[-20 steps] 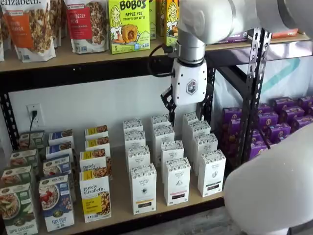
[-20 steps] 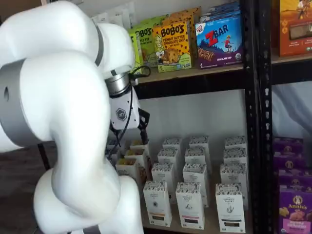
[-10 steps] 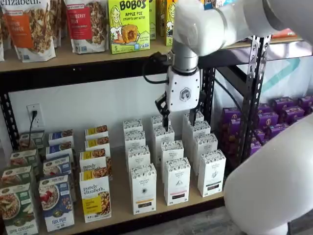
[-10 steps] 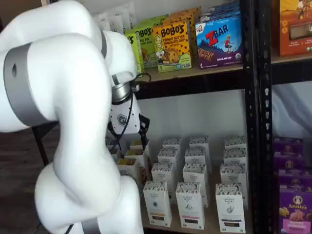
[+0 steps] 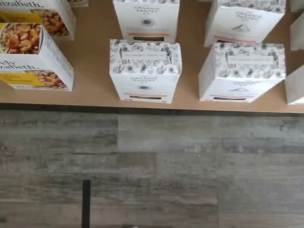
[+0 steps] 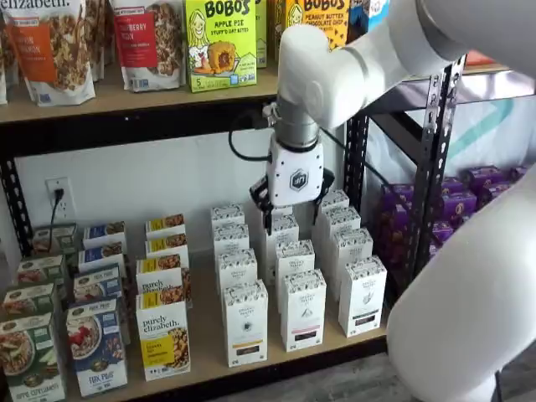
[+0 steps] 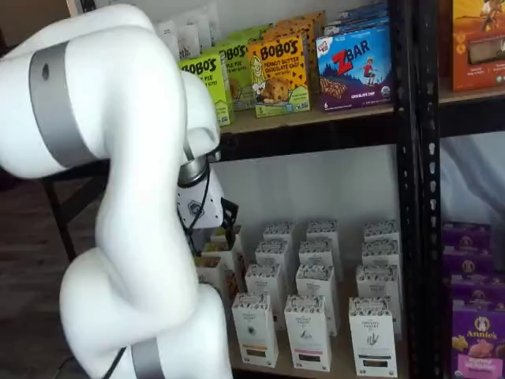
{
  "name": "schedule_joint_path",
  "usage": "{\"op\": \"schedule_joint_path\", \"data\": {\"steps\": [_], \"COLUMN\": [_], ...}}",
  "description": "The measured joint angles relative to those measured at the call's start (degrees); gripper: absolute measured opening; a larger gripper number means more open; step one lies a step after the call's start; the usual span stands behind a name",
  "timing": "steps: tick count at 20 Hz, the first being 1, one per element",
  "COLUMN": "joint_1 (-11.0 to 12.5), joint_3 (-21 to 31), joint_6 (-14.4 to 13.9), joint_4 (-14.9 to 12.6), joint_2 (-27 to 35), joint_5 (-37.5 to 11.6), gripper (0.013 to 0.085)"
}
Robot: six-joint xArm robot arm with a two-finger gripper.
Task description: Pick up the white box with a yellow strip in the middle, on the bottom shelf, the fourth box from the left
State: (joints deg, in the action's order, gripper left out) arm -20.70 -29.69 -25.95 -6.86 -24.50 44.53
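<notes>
The yellow box (image 6: 162, 343) stands at the front edge of the bottom shelf (image 6: 201, 368), left of the white boxes (image 6: 245, 322). The gripper (image 6: 289, 209) hangs above the white boxes, farther back and to the right, holding nothing. Its fingers are wide open. I think it is moving toward the box. Next it must go left, nearer and down.

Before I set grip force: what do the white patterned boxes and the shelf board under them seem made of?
White patterned box: likely matte printed paperboard, with crisp folded edges and no glare. Shelf board: smooth tan, looks like fibreboard or laminate, with no visible grain; its dark front edge may be metal.
</notes>
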Motion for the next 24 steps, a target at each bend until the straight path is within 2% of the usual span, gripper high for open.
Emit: {"op": "schedule_joint_path", "data": {"steps": [3, 10, 15, 20, 24], "joint_1": [-0.4, -1.1, -1.0, -0.5, -0.2], "joint_3": [-0.3, -1.9, -3.7, -6.3, -8.9], "joint_6": [-0.2, -4.1, -4.3, -6.5, -5.5], "joint_4": [0.5, -2.9, -2.8, -5.4, -4.6], "joint_2": [2.9, 10.8, 17.9, 23.8, 28.5], "joint_5": [-2.9, -8.4, -14.1, -18.0, -19.6], "gripper": [0.0850, 0.0850, 0.0850, 0.0850, 0.0850]}}
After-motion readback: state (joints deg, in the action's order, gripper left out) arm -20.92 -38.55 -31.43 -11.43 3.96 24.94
